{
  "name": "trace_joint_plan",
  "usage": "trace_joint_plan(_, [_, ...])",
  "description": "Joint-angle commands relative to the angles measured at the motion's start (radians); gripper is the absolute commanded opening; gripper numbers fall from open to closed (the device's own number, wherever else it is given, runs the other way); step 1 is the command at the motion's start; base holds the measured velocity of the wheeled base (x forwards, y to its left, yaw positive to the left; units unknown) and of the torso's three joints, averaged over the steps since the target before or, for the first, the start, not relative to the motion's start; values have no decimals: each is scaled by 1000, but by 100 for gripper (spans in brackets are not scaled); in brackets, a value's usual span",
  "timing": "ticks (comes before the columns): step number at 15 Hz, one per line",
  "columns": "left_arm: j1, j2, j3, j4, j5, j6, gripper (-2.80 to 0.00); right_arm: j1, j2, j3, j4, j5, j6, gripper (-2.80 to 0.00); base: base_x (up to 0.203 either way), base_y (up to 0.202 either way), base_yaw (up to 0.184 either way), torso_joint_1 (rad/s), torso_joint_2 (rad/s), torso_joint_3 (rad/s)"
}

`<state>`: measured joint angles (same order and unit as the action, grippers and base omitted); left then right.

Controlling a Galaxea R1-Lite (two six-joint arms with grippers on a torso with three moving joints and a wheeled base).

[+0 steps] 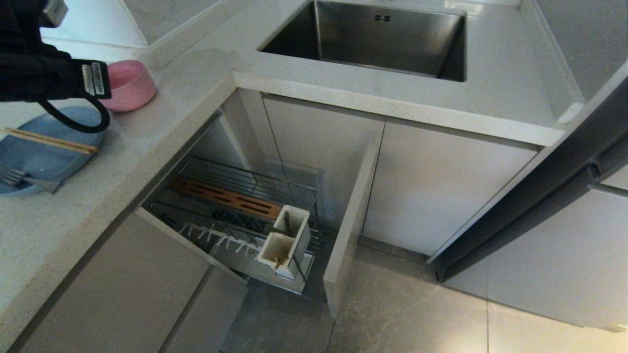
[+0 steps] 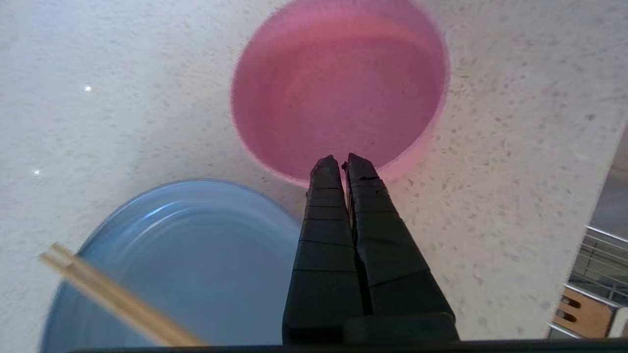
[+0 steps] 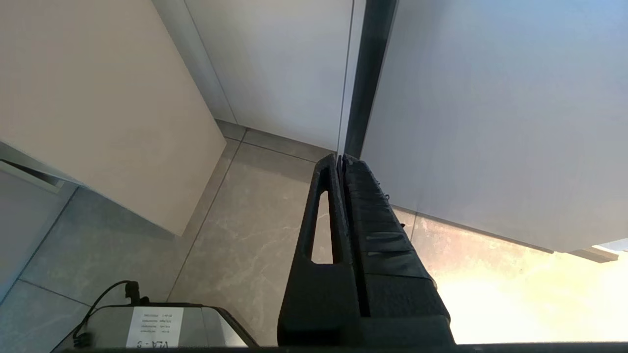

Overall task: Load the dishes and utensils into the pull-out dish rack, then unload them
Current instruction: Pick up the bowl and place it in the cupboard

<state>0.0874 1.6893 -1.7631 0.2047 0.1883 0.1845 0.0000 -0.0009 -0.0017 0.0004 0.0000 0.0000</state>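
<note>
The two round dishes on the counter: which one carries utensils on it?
The wide shallow blue plate; the wooden chopsticks and metal fork lie on it. The round pink plastic bowl is empty.

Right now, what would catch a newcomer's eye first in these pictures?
Probably the pink bowl, empty on the pale countertop, with the left claw shut and poised just over its near rim. Beside it sits the blue plate, with the chopsticks across it and a fork on it. Below the counter, the pull-out dish rack stands open, its white utensil box at the front.
</note>
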Motion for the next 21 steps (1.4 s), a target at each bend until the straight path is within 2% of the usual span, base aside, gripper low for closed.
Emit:
trace_joint_plan(1, [2,26,-13,-1,-6,1,-280,0,1,0,1,0,0,-280,0,0,0,0,0,0])
trace_joint_plan(2, [0,28,-29,-8,-23,1,0,0,1,0,0,0,0,-280,0,0,0,0,0,0])
trace_joint_plan(8, [-31,33,-43,-14,-35,1,0,0,1,0,0,0,0,-280,0,0,0,0,0,0])
trace_joint_plan(21, [-28,83,-51,-46,-64,-2,0,0,1,0,1,0,0,-280,0,0,0,0,0,0])
